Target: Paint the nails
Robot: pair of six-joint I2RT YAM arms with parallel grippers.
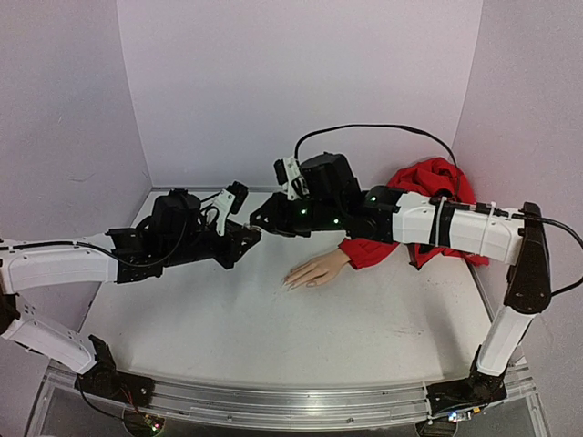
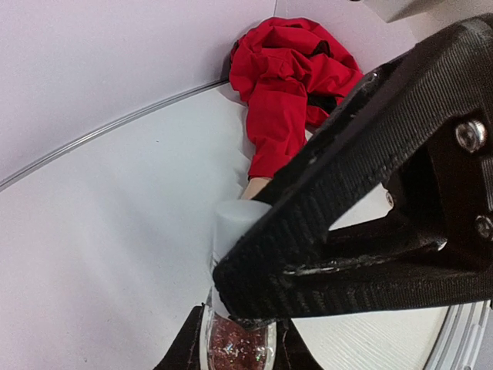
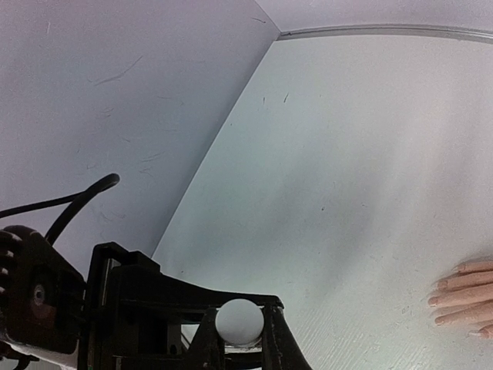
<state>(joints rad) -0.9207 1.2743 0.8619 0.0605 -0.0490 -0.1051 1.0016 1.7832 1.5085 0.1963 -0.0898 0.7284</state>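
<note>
- My left gripper (image 1: 244,238) is pinched on the body of the polish bottle (image 2: 237,348), held up off the table (image 1: 228,337); glittery red contents show between its fingers
- My right gripper (image 1: 259,221) meets it tip to tip and is pressed together on the white cap (image 3: 239,321); the cap sits snug between the two fingers, seen end-on in the right wrist view
- The cap is on the bottle, so I judge unscrewing comes next, with no brush out yet
- The mannequin hand (image 1: 316,270) lies flat on the table, apart from both grippers; from the bottle it is towards my side of the table and to my right
- Its long axis runs from the red sleeve (image 1: 366,252) at the right back to the fingertips at the left front; the nails (image 1: 290,280) are at that end, too small to make out
- The right arm crosses above the sleeve; its gripper, the one on the cap, is marginally the nearer to the fingertips, so I would bring the brush down and towards me
</note>
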